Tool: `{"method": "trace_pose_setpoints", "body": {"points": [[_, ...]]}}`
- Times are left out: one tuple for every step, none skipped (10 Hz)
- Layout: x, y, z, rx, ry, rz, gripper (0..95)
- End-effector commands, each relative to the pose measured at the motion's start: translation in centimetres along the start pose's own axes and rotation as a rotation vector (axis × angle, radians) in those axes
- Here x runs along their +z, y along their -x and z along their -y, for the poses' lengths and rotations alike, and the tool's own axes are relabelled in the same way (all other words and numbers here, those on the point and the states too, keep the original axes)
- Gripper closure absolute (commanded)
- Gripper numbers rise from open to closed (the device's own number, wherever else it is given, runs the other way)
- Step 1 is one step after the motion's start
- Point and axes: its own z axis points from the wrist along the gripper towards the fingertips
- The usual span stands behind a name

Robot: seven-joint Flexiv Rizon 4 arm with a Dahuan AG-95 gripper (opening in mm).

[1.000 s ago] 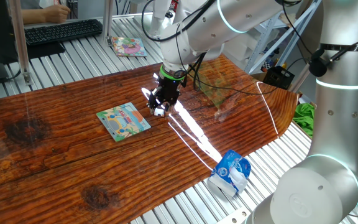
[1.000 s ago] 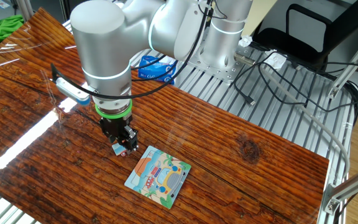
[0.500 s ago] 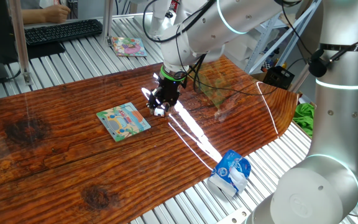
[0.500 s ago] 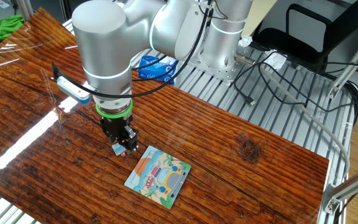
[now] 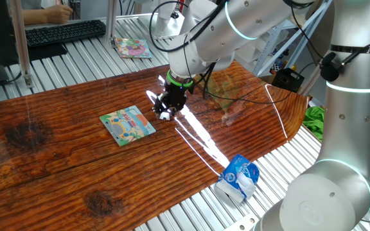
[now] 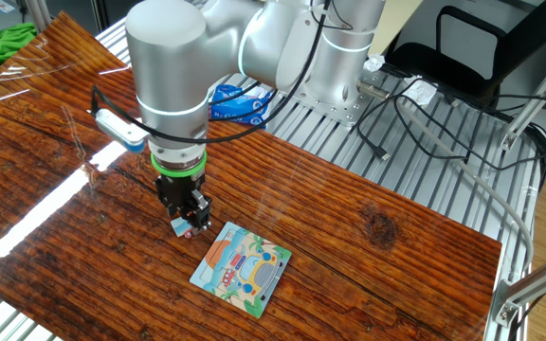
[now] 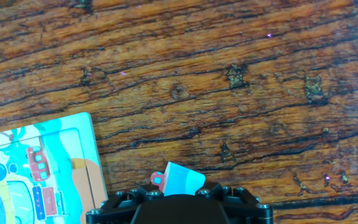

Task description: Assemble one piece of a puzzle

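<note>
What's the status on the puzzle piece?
Gripper shut on the piece, low over the table. Puzzle close beside it, piece not yet placed. Nothing between them.

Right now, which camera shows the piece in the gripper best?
The hand view: the piece sticks out of the gripper, close and sharp. In both fixed views it is only a pale speck at the fingertips.

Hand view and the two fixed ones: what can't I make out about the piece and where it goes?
- Piece: hand view shows only its top; the claw body hides the rest, fingertips included.
- Puzzle: cut off by the left and bottom edges in hand view, so the empty slot is not visible.
- Both fixed views: the piece is too small to read its shape; the puzzle's gap cannot be picked out either.
</note>
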Motion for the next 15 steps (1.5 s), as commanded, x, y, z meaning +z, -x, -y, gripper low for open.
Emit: {"method": "trace_pose_setpoints", "body": {"points": [[0.29,-0.03,0.13,0.003,0.004,0.002,38.0],[0.55,-0.09,0.15,0.009,0.005,0.007,38.0],[0.52,-0.09,0.15,0.014,0.004,0.004,38.0],[0.44,-0.08,0.16,0.013,0.004,0.004,38.0],[0.37,-0.06,0.16,-0.002,0.002,0.008,38.0],[0.44,-0.07,0.16,-0.015,0.003,0.009,76.0],[0.46,-0.08,0.16,-0.015,0.003,0.009,76.0],[0.52,-0.10,0.18,-0.029,-0.004,0.013,95.0],[0.36,-0.07,0.22,-0.041,-0.016,0.015,95.0],[0.28,-0.04,0.23,-0.044,-0.019,0.014,95.0],[0.26,-0.04,0.25,-0.048,-0.018,0.014,95.0],[0.26,-0.04,0.24,-0.049,-0.018,0.012,95.0],[0.27,-0.04,0.24,-0.048,-0.010,0.014,95.0],[0.27,-0.04,0.24,-0.049,-0.012,0.015,95.0],[0.27,-0.04,0.24,-0.050,-0.008,0.014,95.0]]}}
